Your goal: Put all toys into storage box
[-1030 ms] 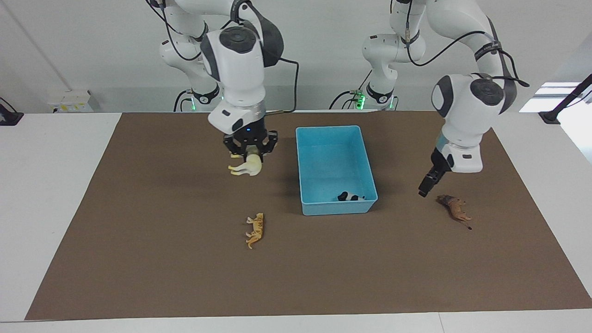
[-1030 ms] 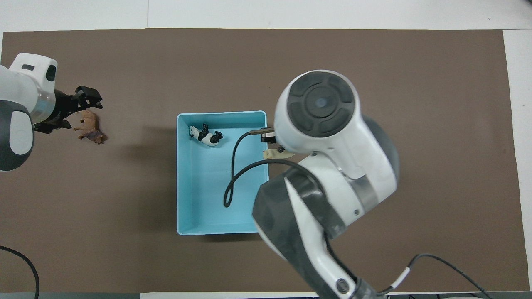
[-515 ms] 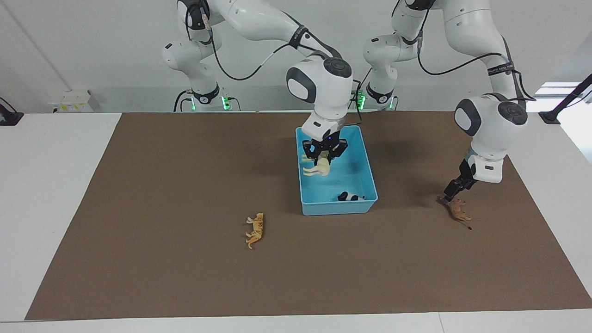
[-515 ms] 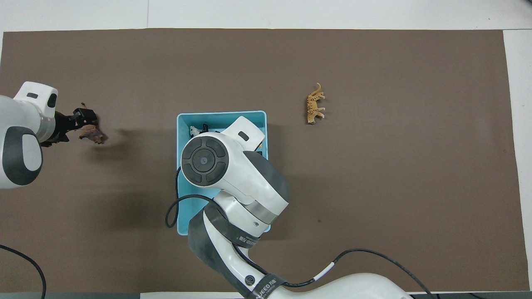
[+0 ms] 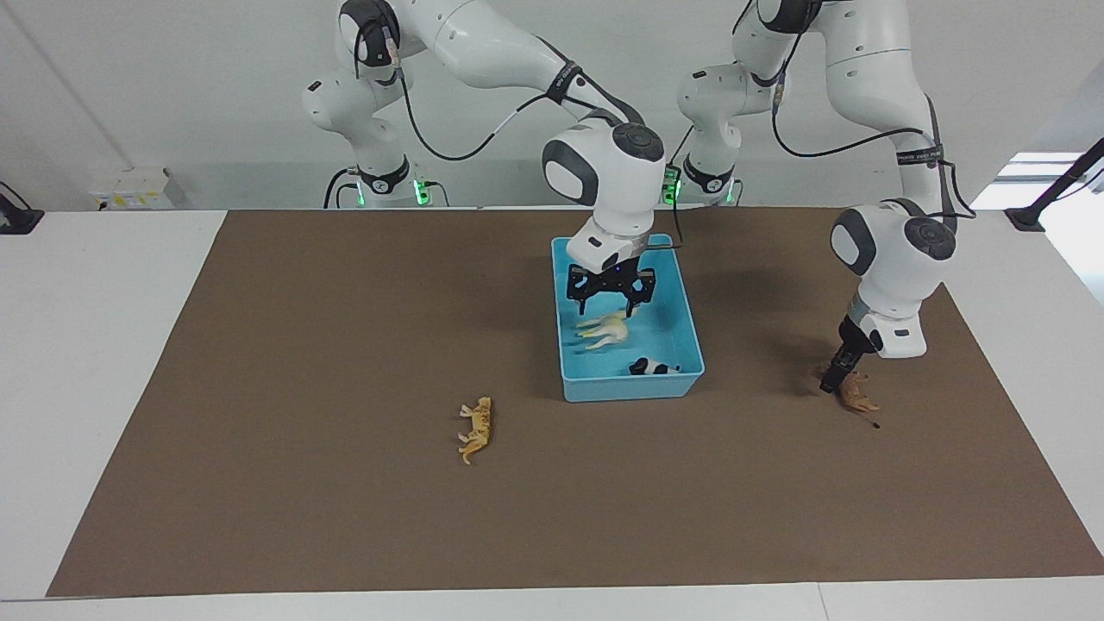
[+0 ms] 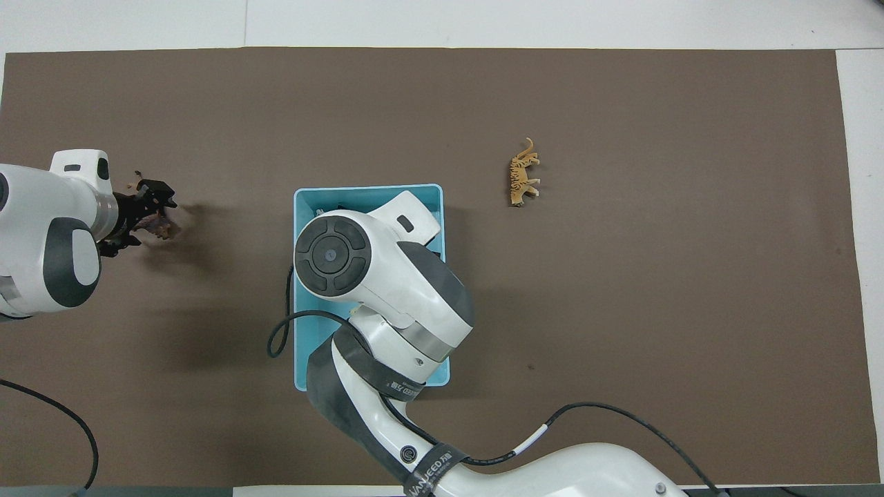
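The light blue storage box (image 5: 625,388) stands mid-table; its rim shows in the overhead view (image 6: 366,188). The black-and-white panda (image 5: 653,367) and the cream camel-like toy (image 5: 604,330) lie in it. My right gripper (image 5: 611,297) hangs open and empty just above the cream toy. The orange tiger (image 5: 477,429) (image 6: 523,181) lies on the mat toward the right arm's end. The dark brown lion (image 5: 856,394) (image 6: 160,226) lies toward the left arm's end. My left gripper (image 5: 835,379) (image 6: 153,206) is down at the lion. In the overhead view the right arm hides both toys in the box.
A brown mat (image 5: 302,517) covers the white table (image 5: 103,345). The right arm's cable (image 6: 283,338) hangs over the box's edge.
My right gripper carried the cream toy over the box and let it go; the toy now lies in the box. My left gripper came down to the lion.
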{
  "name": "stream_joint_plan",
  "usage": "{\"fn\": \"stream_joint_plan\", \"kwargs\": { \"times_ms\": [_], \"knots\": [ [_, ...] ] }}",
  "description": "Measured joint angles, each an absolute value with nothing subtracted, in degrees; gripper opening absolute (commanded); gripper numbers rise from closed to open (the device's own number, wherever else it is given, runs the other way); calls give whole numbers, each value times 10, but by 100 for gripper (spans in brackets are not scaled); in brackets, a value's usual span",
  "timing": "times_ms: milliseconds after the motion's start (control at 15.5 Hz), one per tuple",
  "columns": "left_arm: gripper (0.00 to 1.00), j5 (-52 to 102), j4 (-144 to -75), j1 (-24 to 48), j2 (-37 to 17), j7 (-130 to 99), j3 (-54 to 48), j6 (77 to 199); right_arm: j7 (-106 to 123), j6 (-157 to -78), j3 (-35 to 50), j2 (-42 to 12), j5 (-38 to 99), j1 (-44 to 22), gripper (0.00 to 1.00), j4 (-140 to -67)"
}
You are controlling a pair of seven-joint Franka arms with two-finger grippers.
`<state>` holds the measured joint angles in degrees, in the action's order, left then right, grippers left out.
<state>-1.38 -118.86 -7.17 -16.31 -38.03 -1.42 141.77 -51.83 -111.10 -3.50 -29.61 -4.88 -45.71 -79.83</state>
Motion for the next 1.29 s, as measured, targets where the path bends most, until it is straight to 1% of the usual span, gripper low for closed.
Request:
{"fn": "stream_joint_plan", "kwargs": {
  "times_ms": [64, 129, 193, 386, 451, 515, 644, 773, 837, 966, 1159, 1288],
  "knots": [
    [97, -14, -1190, -72, -164, -381, -13, 1422, -519, -1094, -42, -293, -49, -450, 100, -784],
    [91, -14, -1193, -72, -165, -381, -13, 1428, -510, -1084, -47, -287, -49, -435, 100, -774],
    [77, -14, -1198, -72, -166, -382, -13, 1435, -483, -1077, -50, -279, -49, -411, 100, -768],
    [16, -14, -1209, -72, -166, -382, -13, 1446, -366, -1072, -51, -262, -49, -315, 100, -765],
    [5, -14, -1209, -72, -165, -382, -13, 1446, -331, -1073, -51, -262, -49, -286, 100, -767],
    [1, -14, -1209, -72, -163, -382, -13, 1446, -302, -1080, -50, -263, -49, -261, 100, -771],
    [1, -14, -1208, -72, -162, -382, -14, 1446, -268, -1104, -50, -266, -48, -230, 100, -789],
    [1, -14, -1202, -72, -162, -382, -15, 1432, -262, -1134, -49, -269, -48, -224, 100, -813],
    [1, -14, -1190, -71, -161, -382, -16, 1411, -262, -1153, -47, -271, -48, -225, 100, -827],
    [1, -14, -1139, -67, -155, -386, -22, 1336, -262, -1194, -45, -276, -48, -226, 100, -856],
    [1, -13, -1060, -20, -140, -449, -27, 1229, -262, -1253, -45, -289, -18, -225, 100, -883],
    [2, -13, -1041, 39, -135, -518, -29, 1203, -262, -1282, -45, -303, 6, -227, 100, -888]
  ]
}}
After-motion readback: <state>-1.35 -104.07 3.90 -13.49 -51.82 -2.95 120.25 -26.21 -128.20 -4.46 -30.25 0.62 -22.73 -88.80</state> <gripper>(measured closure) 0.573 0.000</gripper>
